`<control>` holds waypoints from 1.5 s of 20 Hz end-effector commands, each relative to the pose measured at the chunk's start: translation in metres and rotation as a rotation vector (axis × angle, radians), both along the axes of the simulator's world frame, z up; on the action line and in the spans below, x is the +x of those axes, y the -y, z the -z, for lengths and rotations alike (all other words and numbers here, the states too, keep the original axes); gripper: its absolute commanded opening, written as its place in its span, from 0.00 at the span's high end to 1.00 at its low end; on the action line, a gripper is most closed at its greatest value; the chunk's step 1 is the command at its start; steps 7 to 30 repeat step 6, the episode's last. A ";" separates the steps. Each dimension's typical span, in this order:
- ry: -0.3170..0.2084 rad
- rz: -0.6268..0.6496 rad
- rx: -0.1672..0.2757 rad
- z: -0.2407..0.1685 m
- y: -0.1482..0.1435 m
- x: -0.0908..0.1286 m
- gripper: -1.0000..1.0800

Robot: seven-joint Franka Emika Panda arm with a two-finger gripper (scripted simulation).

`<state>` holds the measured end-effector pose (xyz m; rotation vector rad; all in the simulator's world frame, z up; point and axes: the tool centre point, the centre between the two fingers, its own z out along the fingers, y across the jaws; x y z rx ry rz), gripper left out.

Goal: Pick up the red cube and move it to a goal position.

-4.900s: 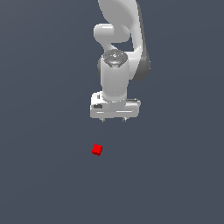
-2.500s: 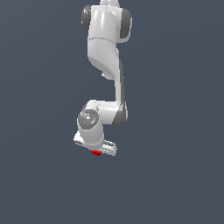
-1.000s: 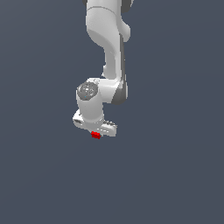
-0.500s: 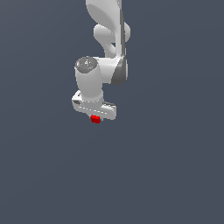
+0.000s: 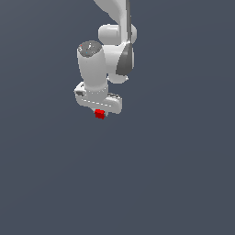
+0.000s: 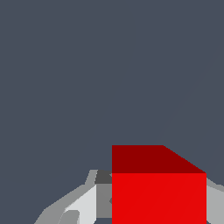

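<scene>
Carry step in hand: red cube (image 5: 99, 114) is grasped in the claw (image 5: 99, 111), held aloft. Next, transfer to goal; no marker is seen.

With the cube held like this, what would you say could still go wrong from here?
1. The red cube sits at the very tip of the gripper, with much of it showing beyond the fingers in the wrist view; a shallow hold like that might slip during a fast move.
2. No goal marker appears in either view, so whether the carry is heading correctly cannot be checked here.
</scene>
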<state>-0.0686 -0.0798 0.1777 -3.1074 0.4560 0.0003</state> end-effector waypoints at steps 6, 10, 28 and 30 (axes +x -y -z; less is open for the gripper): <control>0.000 0.000 -0.001 -0.010 0.000 -0.008 1.00; 0.000 0.000 -0.001 -0.010 0.000 -0.008 1.00; 0.000 0.000 -0.001 -0.010 0.000 -0.008 1.00; 0.000 0.000 -0.001 -0.010 0.000 -0.008 1.00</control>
